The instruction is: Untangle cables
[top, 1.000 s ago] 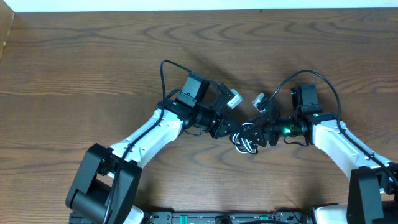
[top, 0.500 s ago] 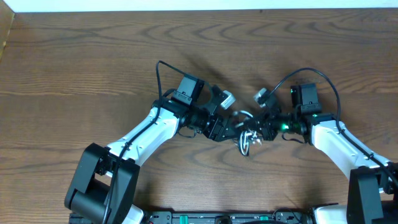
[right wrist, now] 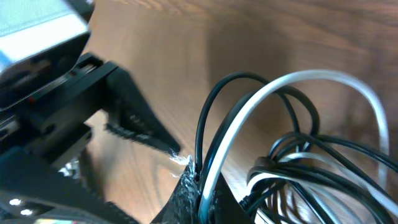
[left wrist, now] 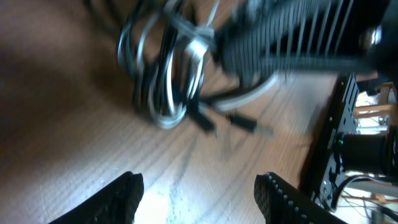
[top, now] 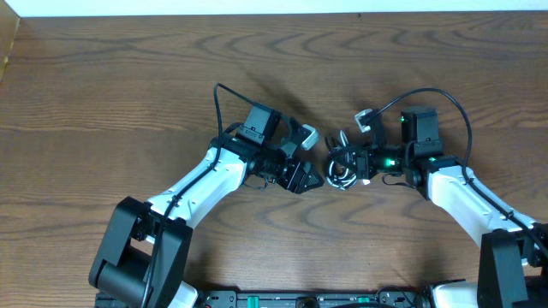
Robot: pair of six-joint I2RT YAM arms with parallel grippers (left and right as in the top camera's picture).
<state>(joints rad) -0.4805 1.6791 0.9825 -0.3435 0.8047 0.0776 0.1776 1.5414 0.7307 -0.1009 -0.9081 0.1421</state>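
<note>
Passing cables [left wrist: 163, 74] to right gripper [right wrist: 195, 188], now clamped on them, still tangled.
Leaving left gripper [left wrist: 199, 194] newly wide and empty, just beside the cables.

The overhead camera looks straight down on the counter [top: 103, 68], far enough away to take in both arms, which come in from the lower edge. The left wrist camera sits low and close. It faces along the wood past the left end effector [left wrist: 199, 196] at the bottom of its picture, and its view is blurred. The right wrist camera is nearer still, with the cables [right wrist: 280, 124] filling the lower right of its picture. All three views share the cables. The left wrist view also catches the right end effector [left wrist: 236, 46], and the right wrist view catches the left one.
</note>
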